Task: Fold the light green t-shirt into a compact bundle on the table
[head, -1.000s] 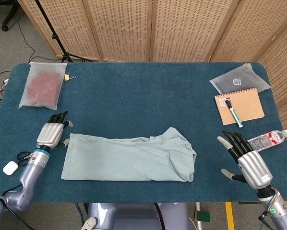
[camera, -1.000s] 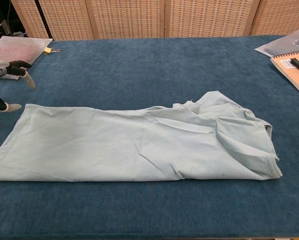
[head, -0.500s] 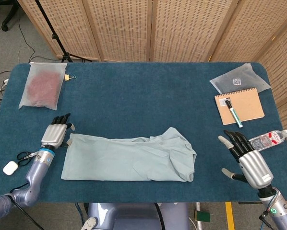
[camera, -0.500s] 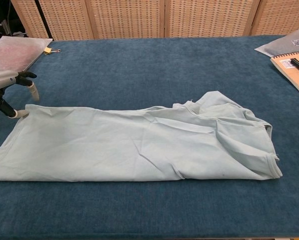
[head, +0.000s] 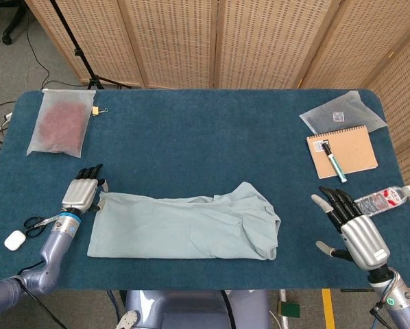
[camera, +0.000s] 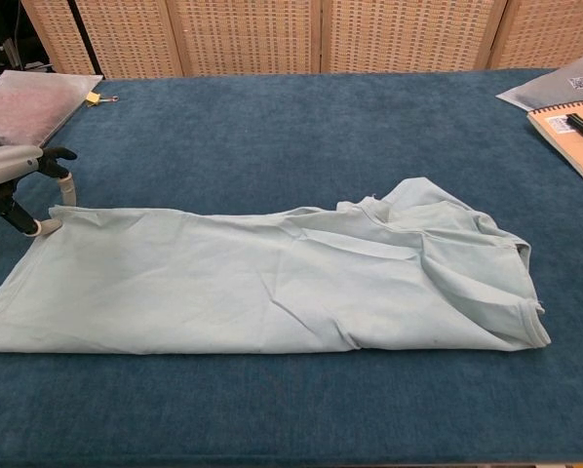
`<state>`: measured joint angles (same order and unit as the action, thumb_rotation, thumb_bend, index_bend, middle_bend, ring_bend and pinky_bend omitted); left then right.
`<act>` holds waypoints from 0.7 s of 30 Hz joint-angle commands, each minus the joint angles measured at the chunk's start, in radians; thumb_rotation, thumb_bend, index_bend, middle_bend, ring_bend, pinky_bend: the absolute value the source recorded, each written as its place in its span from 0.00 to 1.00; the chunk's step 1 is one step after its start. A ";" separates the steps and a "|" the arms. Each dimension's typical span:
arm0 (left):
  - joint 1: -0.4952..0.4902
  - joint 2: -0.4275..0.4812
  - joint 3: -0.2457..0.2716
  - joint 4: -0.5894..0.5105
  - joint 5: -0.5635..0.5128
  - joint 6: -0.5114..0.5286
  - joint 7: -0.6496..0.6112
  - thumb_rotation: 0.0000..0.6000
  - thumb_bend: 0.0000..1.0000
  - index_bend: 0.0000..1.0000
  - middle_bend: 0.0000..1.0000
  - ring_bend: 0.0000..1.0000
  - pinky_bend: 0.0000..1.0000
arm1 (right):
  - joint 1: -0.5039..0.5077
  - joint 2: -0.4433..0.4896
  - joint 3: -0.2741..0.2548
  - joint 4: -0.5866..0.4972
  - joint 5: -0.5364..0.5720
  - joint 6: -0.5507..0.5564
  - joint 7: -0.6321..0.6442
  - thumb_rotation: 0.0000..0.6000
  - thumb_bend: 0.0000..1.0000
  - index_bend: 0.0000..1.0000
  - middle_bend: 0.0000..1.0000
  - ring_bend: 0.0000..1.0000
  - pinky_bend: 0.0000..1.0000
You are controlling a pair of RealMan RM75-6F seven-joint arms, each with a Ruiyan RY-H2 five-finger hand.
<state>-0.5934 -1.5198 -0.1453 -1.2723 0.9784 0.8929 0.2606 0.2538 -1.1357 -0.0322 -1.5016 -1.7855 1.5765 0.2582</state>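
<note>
The light green t-shirt [head: 184, 226] [camera: 262, 283] lies folded into a long strip across the front of the blue table [head: 205, 137], its collar end bunched at the right. My left hand [head: 82, 194] [camera: 14, 175] sits at the shirt's far left corner, fingers spread, with its fingertips [camera: 50, 226] touching down at the hem edge; nothing is gripped. My right hand [head: 352, 226] hovers open over the table well right of the shirt, fingers spread, and does not show in the chest view.
A clear bag with red contents [head: 59, 123] lies at the back left. A grey pouch [head: 342, 113], a notebook [head: 342, 152] with a marker [head: 332, 162] and a water bottle [head: 380, 201] sit at the right. Scissors [head: 32, 223] and a white case [head: 14, 240] lie at the left edge.
My left hand has moved right and down toward the shirt's left corner, its fingertips now at the hem. The right hand and the shirt have barely changed.
</note>
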 commanded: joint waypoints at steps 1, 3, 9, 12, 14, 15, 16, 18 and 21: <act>-0.004 -0.005 -0.003 0.008 -0.004 -0.002 0.003 1.00 0.37 0.50 0.00 0.00 0.00 | -0.001 0.001 0.001 0.000 -0.001 0.001 0.003 1.00 0.05 0.00 0.00 0.00 0.05; -0.006 -0.008 -0.003 0.013 -0.008 -0.003 0.007 1.00 0.38 0.52 0.00 0.00 0.00 | -0.001 0.001 0.001 0.000 -0.002 0.000 0.004 1.00 0.05 0.00 0.00 0.00 0.05; -0.009 -0.018 -0.004 0.025 -0.014 -0.008 0.007 1.00 0.41 0.56 0.00 0.00 0.00 | -0.003 0.001 0.003 0.002 -0.004 0.000 0.008 1.00 0.05 0.00 0.00 0.00 0.05; -0.007 -0.019 -0.003 0.028 -0.013 -0.007 0.006 1.00 0.42 0.60 0.00 0.00 0.00 | -0.003 0.001 0.004 0.002 -0.004 0.000 0.009 1.00 0.05 0.00 0.00 0.00 0.05; -0.007 -0.018 -0.004 0.029 -0.014 -0.006 0.005 1.00 0.43 0.62 0.00 0.00 0.00 | -0.004 0.001 0.004 0.002 -0.004 -0.001 0.009 1.00 0.05 0.00 0.00 0.00 0.05; -0.007 -0.017 -0.005 0.030 -0.015 -0.007 0.003 1.00 0.43 0.63 0.00 0.00 0.00 | -0.004 0.001 0.005 0.002 -0.004 -0.002 0.010 1.00 0.05 0.00 0.00 0.00 0.05; -0.007 -0.015 -0.006 0.030 -0.015 -0.008 0.002 1.00 0.43 0.63 0.00 0.00 0.00 | -0.004 0.002 0.005 0.002 -0.005 -0.001 0.010 1.00 0.05 0.00 0.00 0.00 0.05; -0.007 -0.011 -0.007 0.030 -0.016 -0.009 0.001 1.00 0.43 0.65 0.00 0.00 0.00 | -0.005 0.002 0.006 0.002 -0.005 -0.001 0.009 1.00 0.05 0.00 0.00 0.00 0.05; -0.009 0.004 -0.009 0.025 -0.017 -0.014 -0.001 1.00 0.44 0.69 0.00 0.00 0.00 | -0.006 0.001 0.007 0.002 -0.004 -0.001 0.010 1.00 0.05 0.00 0.00 0.00 0.05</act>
<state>-0.6014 -1.5201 -0.1541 -1.2450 0.9618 0.8816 0.2604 0.2479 -1.1342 -0.0252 -1.4995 -1.7899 1.5755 0.2680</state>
